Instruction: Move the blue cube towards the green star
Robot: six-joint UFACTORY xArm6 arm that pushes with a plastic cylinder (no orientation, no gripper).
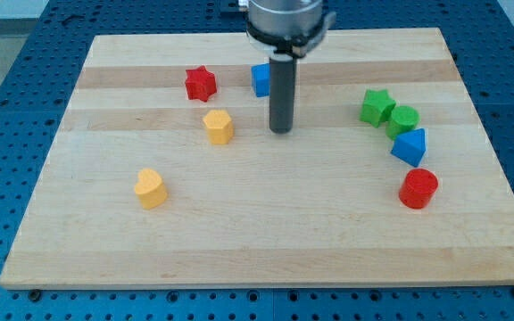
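Camera view: blue cube (260,79) just up-left of my tip (281,131) — apart.

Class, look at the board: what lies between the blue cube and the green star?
In the camera view, only my rod stands there, my tip just right of the blue cube; bare wood follows to the green star.

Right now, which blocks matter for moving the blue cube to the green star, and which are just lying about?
Job: blue cube, green star, my tip, just below-right of the cube.

Bystanders: red star, yellow blocks, green cylinder, blue block, red cylinder.
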